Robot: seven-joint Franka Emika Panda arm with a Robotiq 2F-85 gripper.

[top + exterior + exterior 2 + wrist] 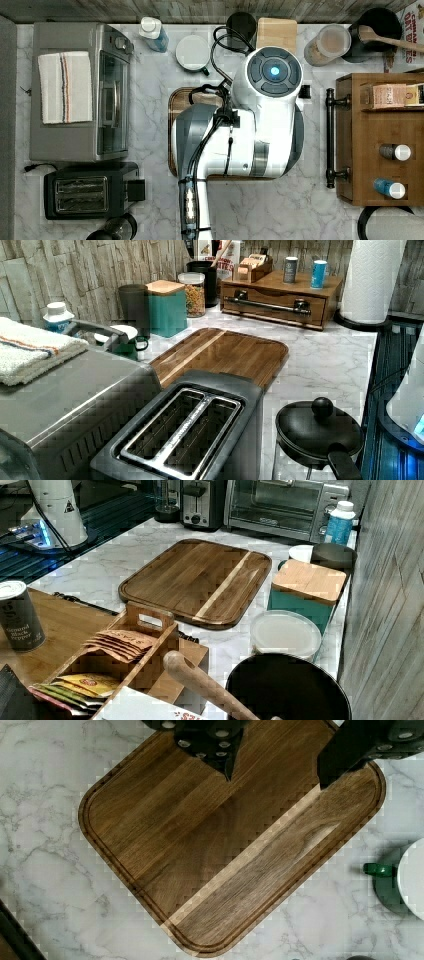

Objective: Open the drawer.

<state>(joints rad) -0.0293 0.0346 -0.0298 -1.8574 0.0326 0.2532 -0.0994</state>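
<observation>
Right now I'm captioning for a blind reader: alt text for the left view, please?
A shut wooden drawer with a black bar handle sits at the back of a marble counter, beyond a cutting board. A toaster and toaster oven fill the foreground.

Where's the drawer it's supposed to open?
The drawer sits at the far end of the counter in the left view, its black bar handle facing the cutting board, with the paper towel roll on the left view's right.
</observation>
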